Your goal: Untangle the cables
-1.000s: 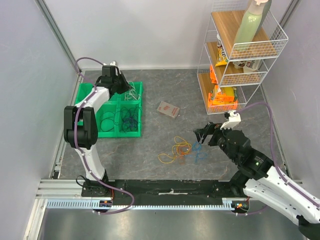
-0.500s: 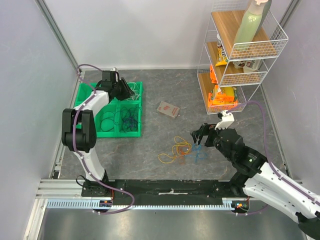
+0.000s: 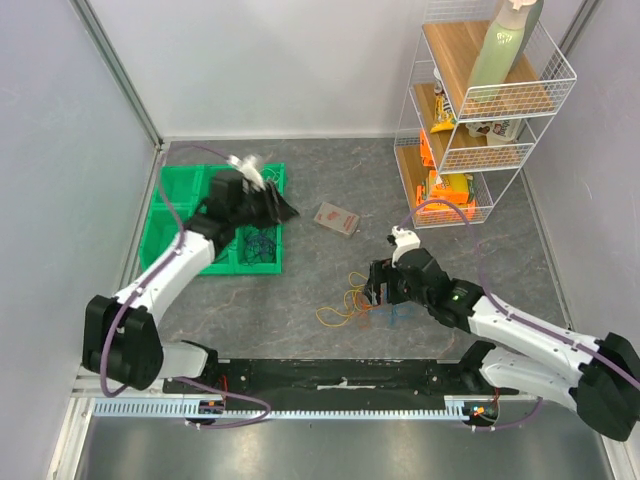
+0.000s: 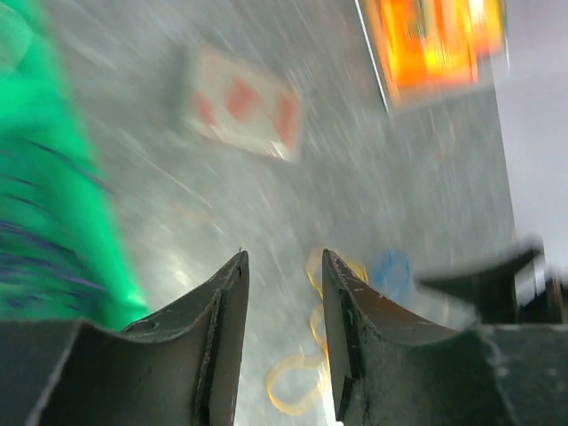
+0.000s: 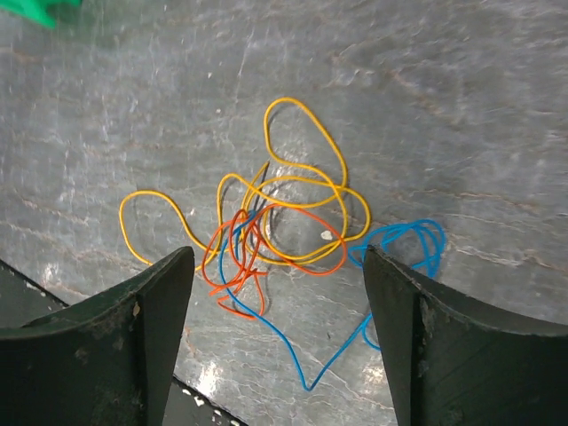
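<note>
R pincer (image 5: 277, 262): jaws wide apart, nothing btwn them, no contact w/ any item. It hangs above the surface (image 3: 320, 170), pointing down. The loose cables (image 5: 266, 209) lie flat on the surface directly below it. In the R wrist view they sit framed btwn its two fingers (image 5: 151, 337). Tangle makeup: yellow cable (image 5: 306, 111) in several loops, reaching farthest ahead of the pincer and out past its L finger. Orange-red cable (image 5: 232, 275) is bunched on the L-finger side, w/ one arc swinging toward the middle. Blue cable (image 5: 399, 228) forms a small coil just beside the R finger, w/ a long strand running back under the pincer. All three cross in the middle of the gap. L pincer (image 4: 284, 266): jaws part-way apart, empty. The L wrist view is motion-blurred, so fine detail cannot be told. This pincer is off the surface, over the R edge of the green tray (image 3: 170, 190), which extends to its L. Dark purple cables (image 3: 262, 243) lie in the tray compartment just below it. Card packet (image 3: 337, 218) lies on the surface near it, to its R. The loose tangle is well apart from the L pincer, visible ahead of its fingertips. Wire shelf (image 3: 480, 150) stands well beyond the R pincer, far R side.
</note>
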